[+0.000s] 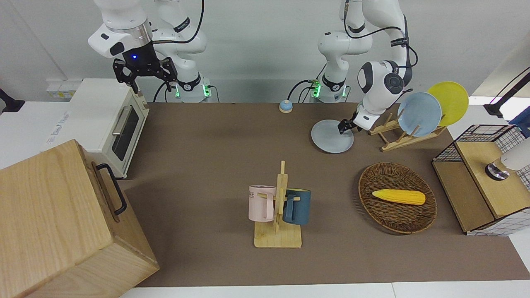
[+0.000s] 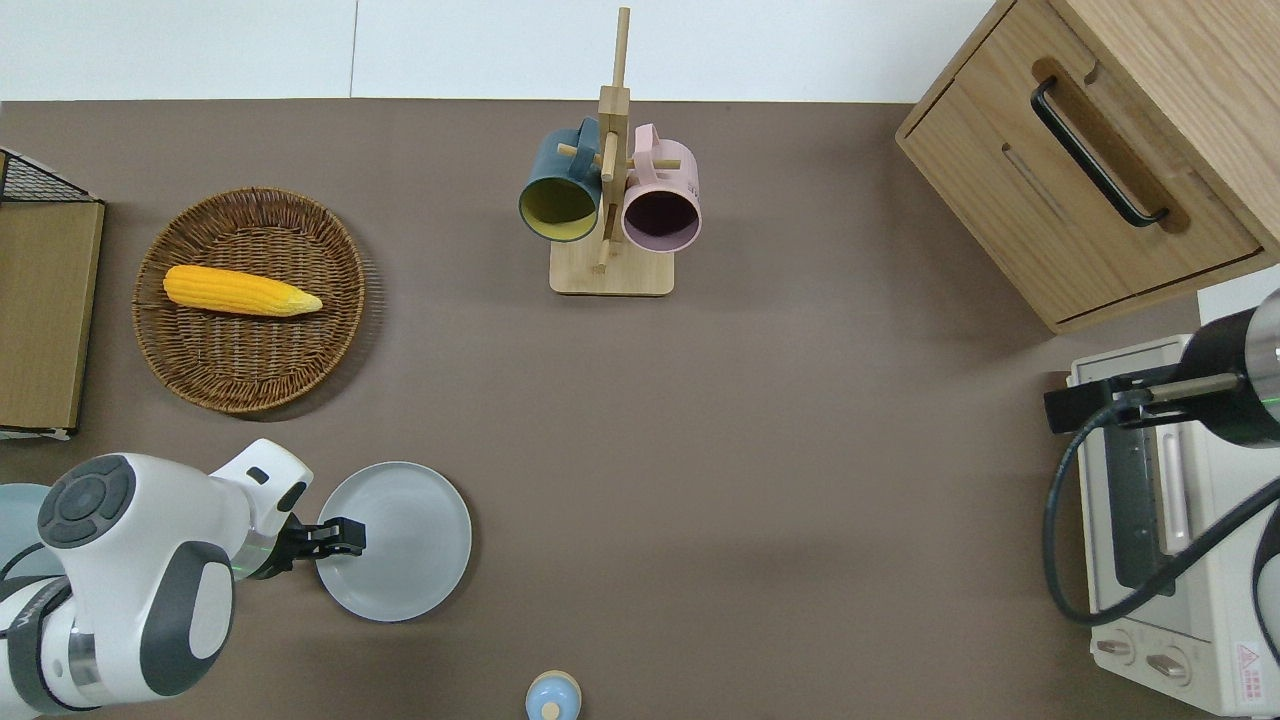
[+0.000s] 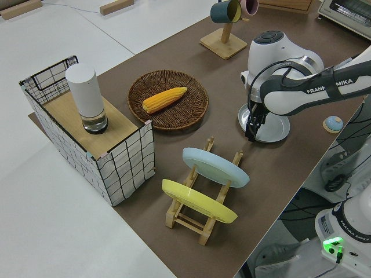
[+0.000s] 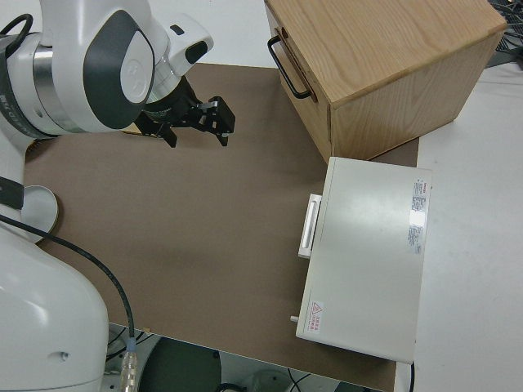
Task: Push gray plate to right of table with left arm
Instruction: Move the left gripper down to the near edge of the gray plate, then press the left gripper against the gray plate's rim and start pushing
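Left gripper (image 2: 345,535) low at gray plate (image 2: 405,540) rim

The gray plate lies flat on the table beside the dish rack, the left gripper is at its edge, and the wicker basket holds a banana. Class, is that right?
Not quite. The wicker basket holds an ear of corn, not a banana, as the overhead view shows. The rest stands: the gray plate lies flat on the table beside the dish rack, with the left gripper at its edge.
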Tool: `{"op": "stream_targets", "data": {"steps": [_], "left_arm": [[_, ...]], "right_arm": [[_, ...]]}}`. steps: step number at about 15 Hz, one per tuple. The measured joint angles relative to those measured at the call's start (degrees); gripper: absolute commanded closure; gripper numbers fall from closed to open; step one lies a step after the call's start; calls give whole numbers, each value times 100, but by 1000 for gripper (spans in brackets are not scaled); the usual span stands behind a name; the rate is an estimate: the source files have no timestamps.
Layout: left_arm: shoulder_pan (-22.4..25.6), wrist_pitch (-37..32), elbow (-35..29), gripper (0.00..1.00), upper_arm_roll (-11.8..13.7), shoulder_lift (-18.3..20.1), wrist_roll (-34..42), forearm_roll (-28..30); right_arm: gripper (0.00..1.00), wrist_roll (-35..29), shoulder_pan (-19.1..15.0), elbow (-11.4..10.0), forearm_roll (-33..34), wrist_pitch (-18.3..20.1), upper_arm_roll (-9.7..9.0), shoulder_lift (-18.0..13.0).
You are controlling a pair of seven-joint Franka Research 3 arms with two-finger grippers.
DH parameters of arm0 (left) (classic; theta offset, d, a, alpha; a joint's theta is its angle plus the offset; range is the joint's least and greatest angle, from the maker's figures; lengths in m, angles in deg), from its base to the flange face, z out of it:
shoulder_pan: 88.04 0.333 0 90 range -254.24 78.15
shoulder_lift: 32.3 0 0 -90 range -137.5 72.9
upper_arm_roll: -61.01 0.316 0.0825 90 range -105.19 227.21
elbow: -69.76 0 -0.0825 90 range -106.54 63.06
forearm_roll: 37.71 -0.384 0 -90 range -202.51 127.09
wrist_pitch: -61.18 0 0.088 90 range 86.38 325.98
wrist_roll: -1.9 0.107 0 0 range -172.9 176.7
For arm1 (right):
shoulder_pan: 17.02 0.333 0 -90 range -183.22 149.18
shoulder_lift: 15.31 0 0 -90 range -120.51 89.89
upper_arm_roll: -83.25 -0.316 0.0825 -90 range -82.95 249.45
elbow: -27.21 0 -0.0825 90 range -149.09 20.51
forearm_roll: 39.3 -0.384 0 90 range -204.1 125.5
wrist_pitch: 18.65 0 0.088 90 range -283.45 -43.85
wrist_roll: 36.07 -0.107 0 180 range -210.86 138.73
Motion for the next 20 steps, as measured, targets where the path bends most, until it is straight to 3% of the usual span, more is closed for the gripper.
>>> {"op": "stream_targets", "data": {"steps": [6,9,12,20], "left_arm": [[1,43,-159,492,73,0,46,1],[1,61,-189,713,74,0,50,2],[1,84,-206,998,75,0,50,3],[14,99,-218,1000,103,64,29,114]], "right_arm": [[5,0,0,0,0,0,0,0],[5,0,0,0,0,0,0,0],[5,0,0,0,0,0,0,0],[5,0,0,0,0,0,0,0]]}}
